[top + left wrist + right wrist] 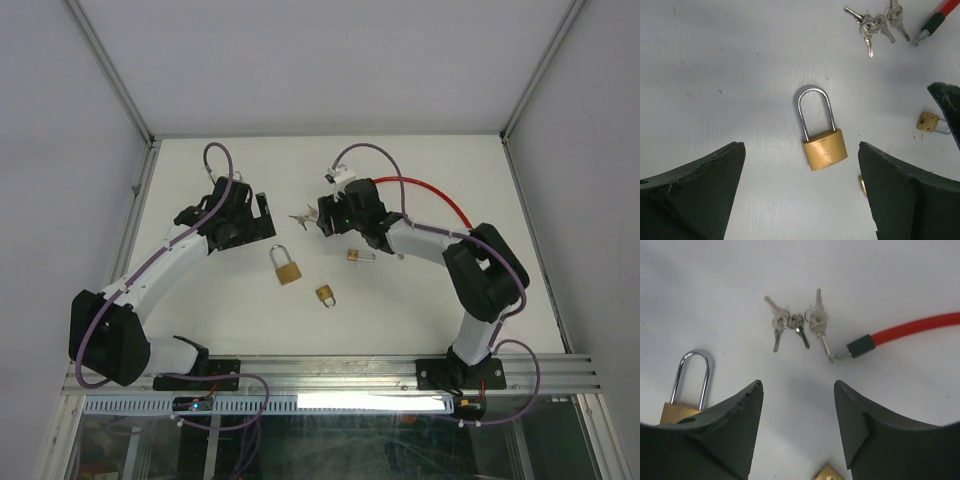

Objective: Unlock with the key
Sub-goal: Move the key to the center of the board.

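Padlock (826, 150) flat on table (715, 75) | left hand (800, 150) spread, empty | right hand (797, 385) parted, empty, near keys (795, 322)

white table (260, 330) enclosed by pale grey walls: back panel (330, 60), left panel (50, 150), right panel (590, 150). two slanted metal posts (110, 70) mark the rear corners. a ribbed aluminium rail (340, 372) runs along the near edge, with a bright light strip (370, 402) just below it. even, diffuse lighting; faint shadows.
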Available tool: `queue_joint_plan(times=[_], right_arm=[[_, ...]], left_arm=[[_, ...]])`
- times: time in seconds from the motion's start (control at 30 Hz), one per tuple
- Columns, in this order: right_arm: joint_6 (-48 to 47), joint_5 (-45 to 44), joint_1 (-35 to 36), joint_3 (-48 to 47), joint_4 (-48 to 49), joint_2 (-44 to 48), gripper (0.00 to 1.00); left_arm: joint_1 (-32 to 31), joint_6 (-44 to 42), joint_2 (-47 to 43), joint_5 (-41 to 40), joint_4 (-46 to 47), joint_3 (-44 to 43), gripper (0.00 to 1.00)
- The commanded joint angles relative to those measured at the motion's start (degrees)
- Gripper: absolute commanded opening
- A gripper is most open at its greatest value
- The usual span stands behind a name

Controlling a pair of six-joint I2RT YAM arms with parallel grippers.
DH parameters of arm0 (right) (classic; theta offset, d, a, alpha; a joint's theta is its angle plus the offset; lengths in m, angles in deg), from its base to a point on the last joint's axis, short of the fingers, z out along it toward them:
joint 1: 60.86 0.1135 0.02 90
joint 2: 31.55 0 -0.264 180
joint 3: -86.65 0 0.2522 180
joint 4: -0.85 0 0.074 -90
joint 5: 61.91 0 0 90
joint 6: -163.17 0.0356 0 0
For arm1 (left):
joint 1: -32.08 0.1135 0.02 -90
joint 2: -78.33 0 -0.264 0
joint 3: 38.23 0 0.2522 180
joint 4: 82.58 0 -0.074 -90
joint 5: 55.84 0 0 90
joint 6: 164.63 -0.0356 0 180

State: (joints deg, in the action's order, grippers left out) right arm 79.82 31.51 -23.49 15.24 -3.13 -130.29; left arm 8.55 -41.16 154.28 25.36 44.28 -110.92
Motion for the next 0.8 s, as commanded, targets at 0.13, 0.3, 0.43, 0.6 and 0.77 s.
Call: queue_joint_plan(times=[0.13,0.3,0.43,0.6,0.77], right_arm=[[-2.48,-6.61,1.18,-17.03,-0.23,-14.68,0.54],[-1.24,-8.76,1.26,-24.71,-2.37,-21.87,0.48],[-1.1,-8.78,1.46,-28.96,-4.67,-25.95,0.45],[-1.41,-8.89,1.77,-31.27,-8.11,-28.49,0.4],[-2.44,-10.23,3.19,-29.75,-13.56,-27.64,0.34]], left_arm=[[0.54,-8.33,-1.93,-0.86,0.26,0.27,0.99],[0.59,-8.6,-2.18,-1.87,0.26,1.19,0.99],[0.65,-8.56,-2.61,-1.38,0.5,1.28,0.99],[1.05,-8.09,-3.39,-1.88,0.61,1.76,0.99],[1.32,-7.48,-4.5,-2.62,0.61,2.61,0.99]])
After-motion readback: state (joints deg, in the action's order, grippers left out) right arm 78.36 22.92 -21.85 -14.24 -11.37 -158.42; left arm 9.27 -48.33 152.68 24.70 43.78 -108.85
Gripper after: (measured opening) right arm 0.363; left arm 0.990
